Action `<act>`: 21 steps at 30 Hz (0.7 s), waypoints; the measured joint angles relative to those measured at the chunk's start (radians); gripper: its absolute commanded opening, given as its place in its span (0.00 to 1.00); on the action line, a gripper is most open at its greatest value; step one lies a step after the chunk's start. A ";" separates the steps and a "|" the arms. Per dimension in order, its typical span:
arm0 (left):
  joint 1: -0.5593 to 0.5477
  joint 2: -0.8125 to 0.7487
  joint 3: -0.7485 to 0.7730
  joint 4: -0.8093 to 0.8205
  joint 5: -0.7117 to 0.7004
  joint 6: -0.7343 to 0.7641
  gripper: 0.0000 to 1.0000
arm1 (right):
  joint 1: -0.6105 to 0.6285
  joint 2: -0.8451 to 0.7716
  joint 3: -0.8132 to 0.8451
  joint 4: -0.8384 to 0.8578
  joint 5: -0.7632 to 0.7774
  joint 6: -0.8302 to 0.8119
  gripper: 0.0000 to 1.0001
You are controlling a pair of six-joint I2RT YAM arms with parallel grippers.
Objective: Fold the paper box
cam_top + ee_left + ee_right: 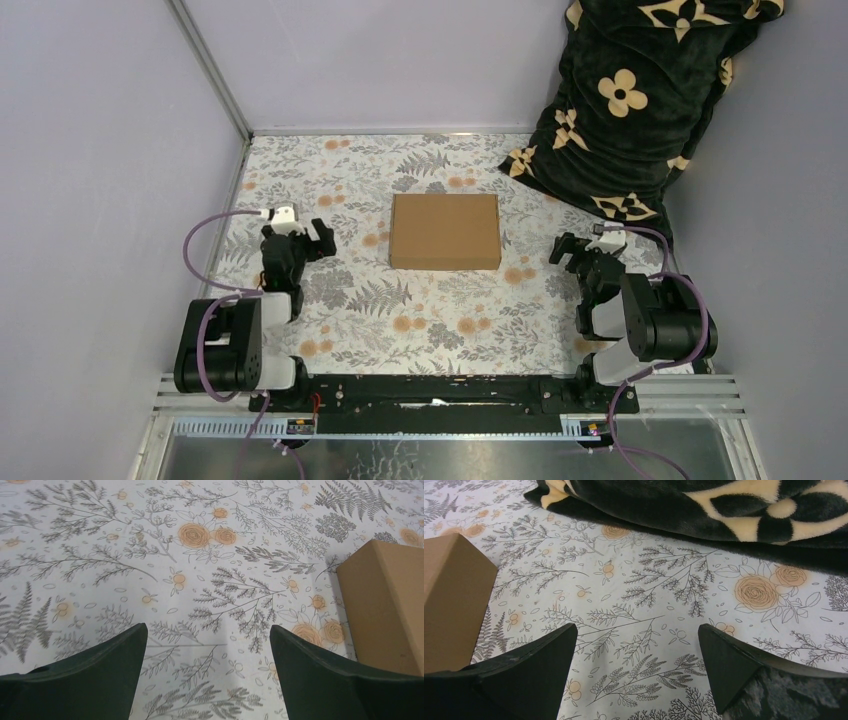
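Left gripper (207,626) and right gripper (638,625) are both standing wide open, gripping nothing, hovering low over the table (400,320) on either side of the work. Black flowered blanket (620,110) is lying heaped in the far right corner, well apart. Paper box (445,231) is sitting flat mid-table between the arms, appearing already closed into a shallow form. Judgement: what is left is looking like seating the lid. Both arms should be approaching evenly from opposite edges and pressing downward, so the box is not sliding across the table.
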 measured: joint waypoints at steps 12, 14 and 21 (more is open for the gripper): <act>0.001 0.121 -0.142 0.343 -0.019 0.019 0.99 | 0.000 0.000 0.023 -0.027 0.000 -0.002 1.00; -0.002 0.121 -0.129 0.350 -0.020 0.023 0.99 | 0.000 0.000 0.034 -0.048 0.002 -0.002 1.00; -0.011 0.121 -0.120 0.362 -0.030 0.029 0.99 | 0.000 0.005 0.138 -0.183 -0.058 -0.022 1.00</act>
